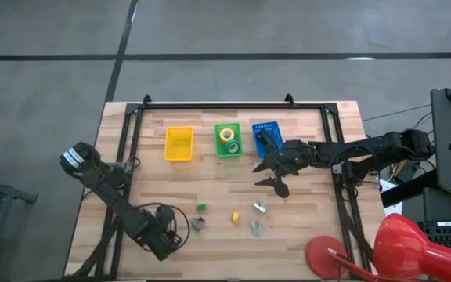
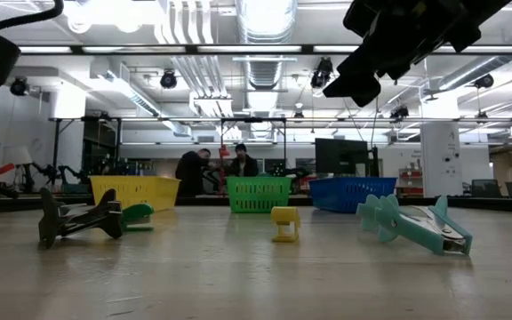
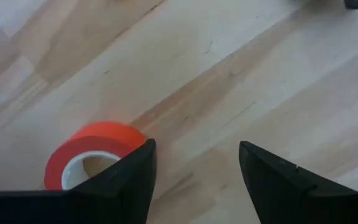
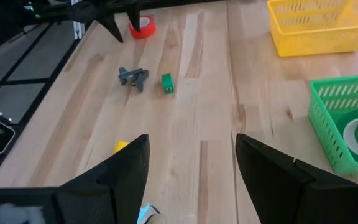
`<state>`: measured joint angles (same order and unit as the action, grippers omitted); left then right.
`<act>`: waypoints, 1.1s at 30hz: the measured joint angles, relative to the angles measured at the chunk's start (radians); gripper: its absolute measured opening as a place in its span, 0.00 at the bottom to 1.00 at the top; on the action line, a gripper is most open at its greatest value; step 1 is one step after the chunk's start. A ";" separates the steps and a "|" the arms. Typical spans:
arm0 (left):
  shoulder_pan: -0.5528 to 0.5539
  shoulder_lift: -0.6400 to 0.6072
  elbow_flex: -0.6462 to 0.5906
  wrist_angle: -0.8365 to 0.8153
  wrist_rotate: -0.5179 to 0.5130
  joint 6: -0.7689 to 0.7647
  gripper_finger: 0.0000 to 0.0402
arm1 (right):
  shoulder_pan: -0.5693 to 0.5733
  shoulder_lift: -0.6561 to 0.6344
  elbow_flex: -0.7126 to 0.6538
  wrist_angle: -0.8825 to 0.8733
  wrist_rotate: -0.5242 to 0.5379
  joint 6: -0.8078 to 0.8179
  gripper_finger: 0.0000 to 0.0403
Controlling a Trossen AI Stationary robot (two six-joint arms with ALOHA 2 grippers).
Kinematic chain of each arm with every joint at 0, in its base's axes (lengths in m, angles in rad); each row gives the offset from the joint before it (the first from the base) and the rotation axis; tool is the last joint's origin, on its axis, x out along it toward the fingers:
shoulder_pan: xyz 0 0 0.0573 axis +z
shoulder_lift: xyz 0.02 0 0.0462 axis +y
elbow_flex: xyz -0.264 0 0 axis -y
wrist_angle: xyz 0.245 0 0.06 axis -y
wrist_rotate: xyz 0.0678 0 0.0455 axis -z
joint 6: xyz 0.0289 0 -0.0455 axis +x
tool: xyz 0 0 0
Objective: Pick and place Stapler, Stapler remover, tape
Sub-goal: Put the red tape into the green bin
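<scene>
High view: we see right gripper (image 1: 276, 182) partly open, holding nothing, stapler (image 1: 267, 139) behind it in blue basket (image 1: 277, 126); left gripper (image 3: 194, 163) open too, orange-red tape (image 3: 91, 157) just beside one finger.

The middle basket (image 1: 227, 139) stands in the row at the table's (image 1: 233, 231) far side, with one basket (image 1: 178, 144) to its left and another (image 1: 265, 135) to its right. A tape roll (image 1: 227, 135) lies inside the middle basket; the stapler (image 1: 268, 141) lies in the basket to its right. Nearer than the middle basket, well apart from it, small pieces are scattered: two (image 1: 201, 207) (image 1: 198, 224) to its left, one (image 1: 236, 218) almost straight before it, two (image 1: 260, 206) (image 1: 256, 227) to its right. Another roll (image 3: 92, 162) lies beside the left gripper (image 3: 194, 177), far left of those pieces.
</scene>
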<state>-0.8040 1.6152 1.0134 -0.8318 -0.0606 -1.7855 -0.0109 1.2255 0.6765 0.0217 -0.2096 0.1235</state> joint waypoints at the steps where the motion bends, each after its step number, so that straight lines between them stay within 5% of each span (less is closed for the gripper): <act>1: 0.001 -0.005 0.000 -0.002 -0.001 0.000 0.57 | 0.000 0.000 0.000 0.005 0.000 -0.001 0.58; 19: -0.008 -0.041 -0.008 -0.099 0.050 -0.056 0.57 | 0.000 0.001 -0.002 0.014 0.000 -0.003 0.56; 33: -0.039 -0.041 -0.139 0.084 0.049 -0.174 0.57 | 0.000 0.001 -0.011 0.014 0.000 -0.002 0.56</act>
<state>-0.8433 1.5738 0.8745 -0.7478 -0.0116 -1.9591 -0.0109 1.2263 0.6651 0.0359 -0.2096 0.1213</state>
